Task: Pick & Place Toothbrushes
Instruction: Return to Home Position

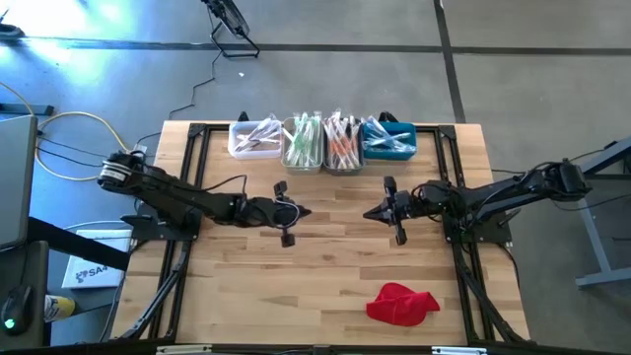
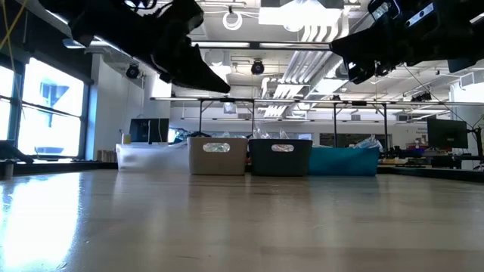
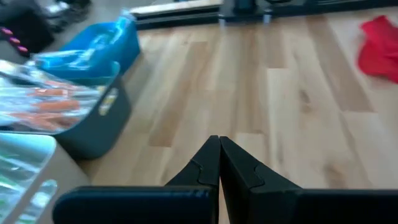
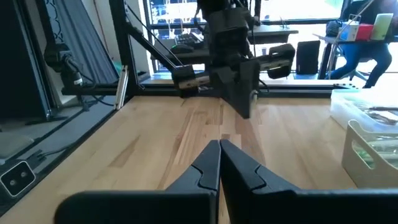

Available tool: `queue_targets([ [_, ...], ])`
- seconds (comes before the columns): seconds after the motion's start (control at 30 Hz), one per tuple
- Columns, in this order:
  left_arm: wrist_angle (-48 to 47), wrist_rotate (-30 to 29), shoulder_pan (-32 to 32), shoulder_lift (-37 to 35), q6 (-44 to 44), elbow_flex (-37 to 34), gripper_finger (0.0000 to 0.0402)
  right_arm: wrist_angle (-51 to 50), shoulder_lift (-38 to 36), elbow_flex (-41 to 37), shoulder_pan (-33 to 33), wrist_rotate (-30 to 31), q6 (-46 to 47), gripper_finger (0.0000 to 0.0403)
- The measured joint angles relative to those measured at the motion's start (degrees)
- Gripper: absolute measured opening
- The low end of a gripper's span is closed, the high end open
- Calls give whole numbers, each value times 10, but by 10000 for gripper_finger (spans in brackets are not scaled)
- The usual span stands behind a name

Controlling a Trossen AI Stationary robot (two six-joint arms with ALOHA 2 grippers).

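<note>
While two pincers (image 1: pixel 307 211) (image 1: pixel 367 213) hover, four bins (image 1: pixel 233 138) (image 1: pixel 304 169) (image 1: pixel 343 171) (image 1: pixel 390 155) hold toothbrushes (image 1: pixel 342 144).

Four little bins stand close together in a row along the back edge of the wooden table (image 1: pixel 325 266): a white bin (image 2: pixel 151 159) on the left, then a beige bin (image 2: pixel 218 161), then a dark grey bin (image 2: pixel 281 161), then a blue bin (image 2: pixel 344 162) on the right. A red cloth (image 1: pixel 401 303) lies all crumpled near the front edge of the table, over to the right, well apart from the bins. Past the table on the left a yellow cable (image 1: pixel 84 115) curls over the grey floor (image 1: pixel 325 79), and the low view shows a big room with bright windows (image 2: pixel 53 106).
</note>
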Motion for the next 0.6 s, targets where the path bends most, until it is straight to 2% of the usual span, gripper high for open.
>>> queue_targets([
  [0.23,-91,13,-24,-67,-5,-3,0,-9,-18,0,0,-10,7,2],
  [0.47,-56,13,-62,-101,9,-49,0,-54,-73,1,0,-58,6,2],
  [0.6,-10,13,-77,-127,28,-78,0,-96,-119,1,0,-58,7,2],
])
